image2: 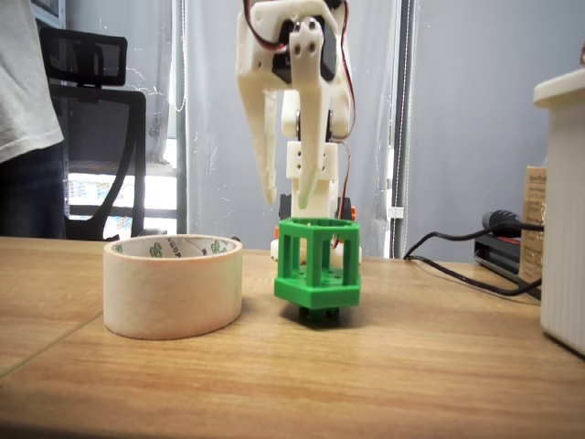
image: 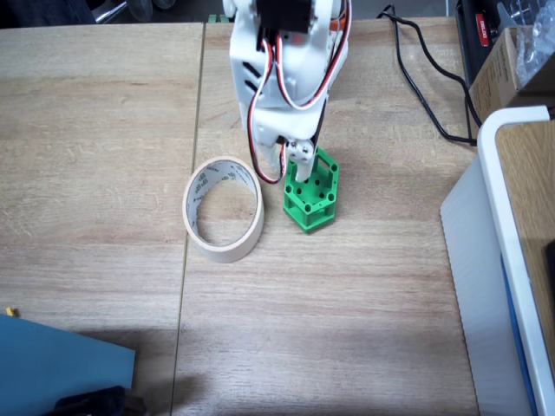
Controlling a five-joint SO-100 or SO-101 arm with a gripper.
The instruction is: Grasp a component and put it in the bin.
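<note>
The green hexagonal component stands upright on the wooden table. Just left of it in both fixed views lies the bin, a cream ring of masking tape, flat on the table with nothing inside it. My white gripper hangs directly over the component and is open. One finger hangs clear above the component's left side. The other finger reaches down to the component's top rim at the back. Whether it touches the rim I cannot tell.
A large white-edged box stands at the right. Black cables run along the table behind it. A blue sheet lies at the near left corner. A person stands at the left beside a chair.
</note>
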